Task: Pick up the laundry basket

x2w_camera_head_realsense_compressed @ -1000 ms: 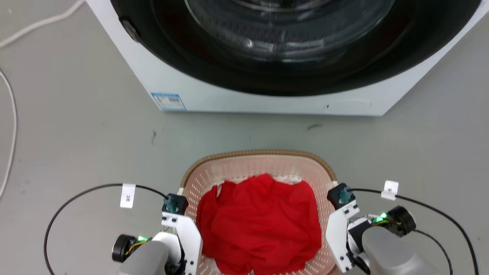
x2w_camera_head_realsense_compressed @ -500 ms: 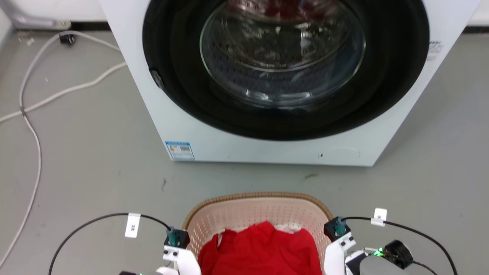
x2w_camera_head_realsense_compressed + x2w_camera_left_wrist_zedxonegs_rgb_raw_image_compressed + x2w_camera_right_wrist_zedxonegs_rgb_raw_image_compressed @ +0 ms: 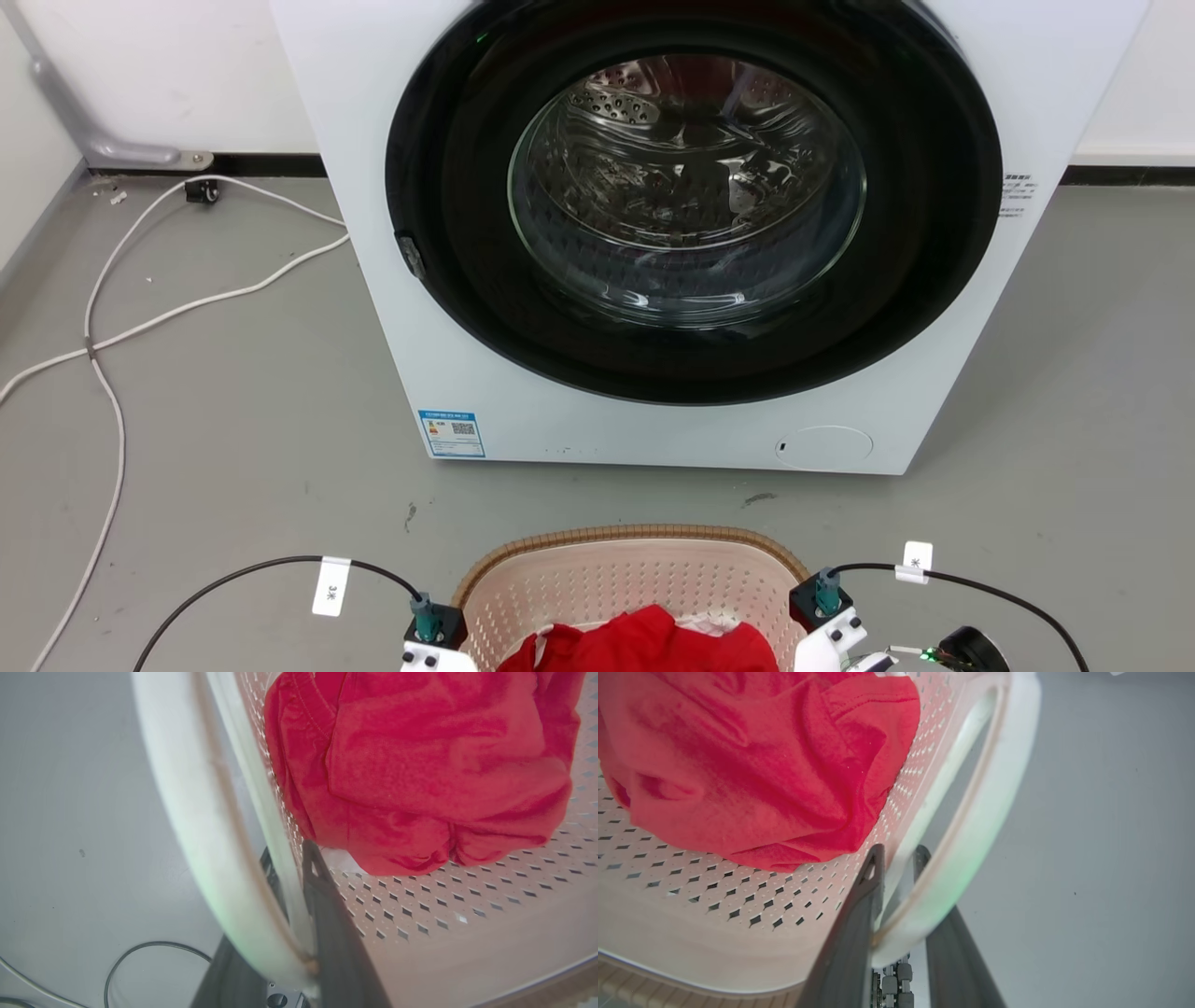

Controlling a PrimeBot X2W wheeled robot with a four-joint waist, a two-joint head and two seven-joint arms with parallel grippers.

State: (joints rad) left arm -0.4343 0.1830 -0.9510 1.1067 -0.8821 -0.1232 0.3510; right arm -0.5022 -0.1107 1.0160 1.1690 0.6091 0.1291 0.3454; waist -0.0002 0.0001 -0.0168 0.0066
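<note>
The laundry basket (image 3: 635,579), clamped at its sides between the fingers of the left gripper (image 3: 288,851) and right gripper (image 3: 899,851) before the washing machine (image 3: 373,327), is framed lower than a second ago as the head camera is raised; lifting is judged begun.

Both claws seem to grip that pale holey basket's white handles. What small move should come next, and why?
Probably raise both arms evenly. The left gripper and right gripper each pinch a white side handle of the cream perforated plastic laundry basket, so a level lift suits.
</note>
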